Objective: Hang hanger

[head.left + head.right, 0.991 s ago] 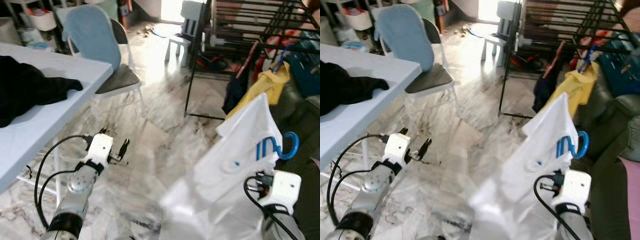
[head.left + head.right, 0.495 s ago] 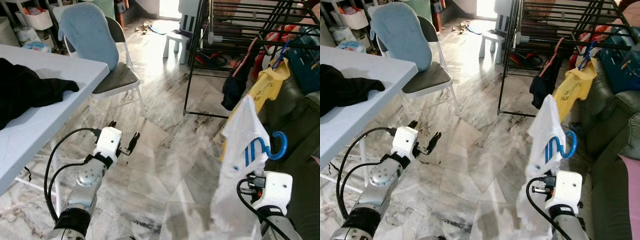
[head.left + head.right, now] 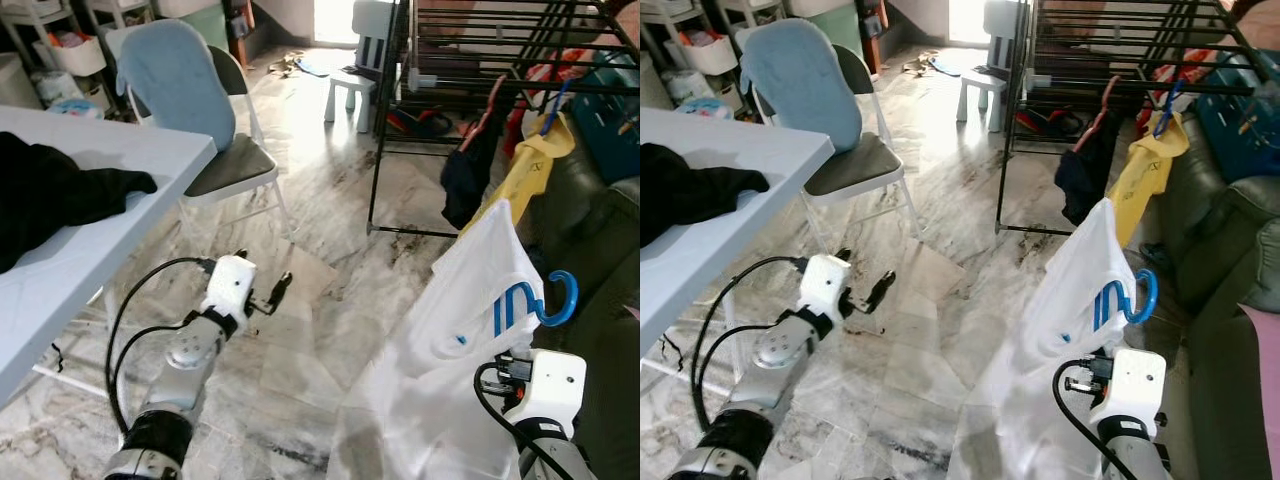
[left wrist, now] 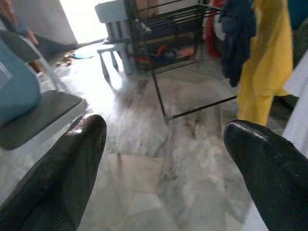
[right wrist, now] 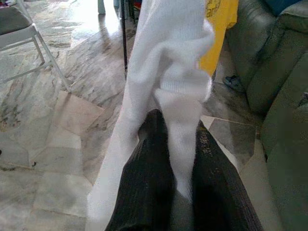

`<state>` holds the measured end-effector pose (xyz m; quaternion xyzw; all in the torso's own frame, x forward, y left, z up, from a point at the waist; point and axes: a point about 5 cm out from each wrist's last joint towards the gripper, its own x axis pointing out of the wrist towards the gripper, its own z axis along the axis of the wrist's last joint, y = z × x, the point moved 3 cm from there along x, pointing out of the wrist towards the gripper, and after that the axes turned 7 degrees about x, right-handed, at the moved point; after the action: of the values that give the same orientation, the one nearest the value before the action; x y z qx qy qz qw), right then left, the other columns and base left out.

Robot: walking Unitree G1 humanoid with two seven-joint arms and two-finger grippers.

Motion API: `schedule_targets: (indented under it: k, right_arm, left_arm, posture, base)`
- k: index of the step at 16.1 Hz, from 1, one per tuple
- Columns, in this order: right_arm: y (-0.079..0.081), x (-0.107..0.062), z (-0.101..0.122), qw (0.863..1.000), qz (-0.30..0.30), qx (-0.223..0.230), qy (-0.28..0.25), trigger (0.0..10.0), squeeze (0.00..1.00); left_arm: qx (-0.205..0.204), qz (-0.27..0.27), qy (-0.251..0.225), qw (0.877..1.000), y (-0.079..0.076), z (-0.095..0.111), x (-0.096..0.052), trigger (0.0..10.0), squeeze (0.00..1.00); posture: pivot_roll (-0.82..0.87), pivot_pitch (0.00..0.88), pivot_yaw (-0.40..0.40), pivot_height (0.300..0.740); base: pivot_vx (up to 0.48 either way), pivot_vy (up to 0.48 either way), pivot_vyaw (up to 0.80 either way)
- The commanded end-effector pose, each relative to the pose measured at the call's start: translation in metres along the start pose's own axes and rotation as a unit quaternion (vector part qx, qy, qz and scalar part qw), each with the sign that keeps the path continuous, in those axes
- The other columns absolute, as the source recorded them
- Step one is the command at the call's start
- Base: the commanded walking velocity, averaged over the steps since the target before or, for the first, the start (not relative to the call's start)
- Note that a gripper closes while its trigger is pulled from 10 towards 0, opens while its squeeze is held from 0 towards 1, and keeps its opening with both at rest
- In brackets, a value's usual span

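Observation:
A white shirt (image 3: 462, 318) hangs on a blue hanger whose hook (image 3: 558, 296) sticks up just above my right wrist. In the right wrist view my right gripper (image 5: 175, 161) is shut, pinching the white cloth between its fingers. The shirt drapes down in front of that arm. A black drying rack (image 3: 480, 55) stands ahead at the right. On it hang a yellow garment (image 3: 525, 172) and a dark garment (image 3: 468, 172). My left gripper (image 3: 276, 292) is held out low over the marble floor, open, with nothing between its fingers (image 4: 72, 168).
A pale blue table (image 3: 130, 165) with a black garment (image 3: 50, 195) on it is at my left. Behind it is a chair with a blue towel (image 3: 178, 75) over its back. A white stool (image 3: 356, 85) stands by the rack. A green sofa (image 3: 1230, 225) runs along the right.
The white shirt has swung from a narrow fold half a second ago to a wide spread. My left gripper has come a little forward. The view has shifted slightly.

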<state>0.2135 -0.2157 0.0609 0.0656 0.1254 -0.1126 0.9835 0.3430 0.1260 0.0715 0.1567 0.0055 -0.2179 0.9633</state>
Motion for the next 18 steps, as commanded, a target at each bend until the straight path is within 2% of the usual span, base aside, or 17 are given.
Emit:
schedule_targets:
  k: [1, 12, 15, 18]
  right_arm:
    - [0.003, 0.0, 0.014, 1.0, 0.0, -0.007, -0.028, 10.0, 0.0]
    - [0.01, 0.004, 0.01, 0.999, 0.01, -0.033, -0.011, 10.0, 0.0]
    - [0.011, 0.003, 0.008, 0.999, 0.012, -0.039, -0.003, 10.0, 0.0]
    - [0.011, 0.003, 0.008, 0.999, 0.011, -0.04, -0.002, 10.0, 0.0]
  left_arm:
    - [-0.003, -0.003, 0.005, 1.0, 0.0, 0.001, 0.004, 10.0, 0.0]
    - [-0.022, -0.003, 0.029, 0.999, -0.004, -0.007, 0.006, 10.0, 0.0]
    - [-0.006, -0.006, 0.028, 1.0, -0.002, -0.005, 0.008, 10.0, 0.0]
    - [-0.005, 0.006, 0.025, 1.0, 0.007, 0.0, 0.014, 10.0, 0.0]
  posture:
    - [-0.07, 0.0, 0.063, 0.74]
    - [-0.07, 0.0, 0.058, 0.74]
    - [-0.08, 0.0, 0.062, 0.74]
    - [-0.08, 0.0, 0.06, 0.74]
  base:
    - [0.0, 0.0, 0.0]
    - [0.0, 0.0, 0.0]
    - [0.0, 0.0, -0.79]
    - [0.0, 0.202, -0.68]
